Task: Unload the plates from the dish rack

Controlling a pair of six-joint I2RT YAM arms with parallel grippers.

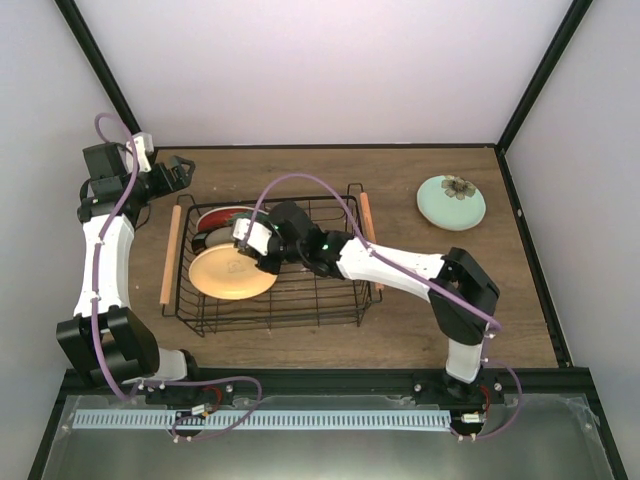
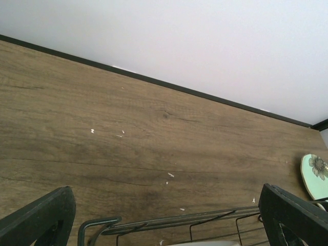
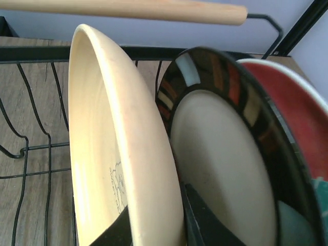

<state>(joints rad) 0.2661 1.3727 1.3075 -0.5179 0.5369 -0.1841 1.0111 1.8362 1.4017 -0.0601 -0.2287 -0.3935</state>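
Observation:
The black wire dish rack (image 1: 300, 325) holds several plates on edge. My right gripper (image 1: 262, 255) reaches into it and is shut on the rim of the yellow-orange plate (image 1: 225, 275), one finger on each face. In the right wrist view the gripper (image 3: 156, 225) clamps that plate (image 3: 113, 143), with the cream dark-rimmed plate (image 3: 220, 164) and a red plate (image 3: 297, 107) just behind. A pale mint plate (image 1: 451, 201) lies flat on the table at back right. My left gripper (image 1: 185, 170) is open and empty beyond the rack's back left corner.
The rack's wooden handles run along its left (image 1: 170, 255) and right (image 1: 366, 230) sides; one crosses the top of the right wrist view (image 3: 128, 9). The left wrist view shows bare wood, the rack's rim (image 2: 179, 220) and the mint plate (image 2: 315, 174) at the far right.

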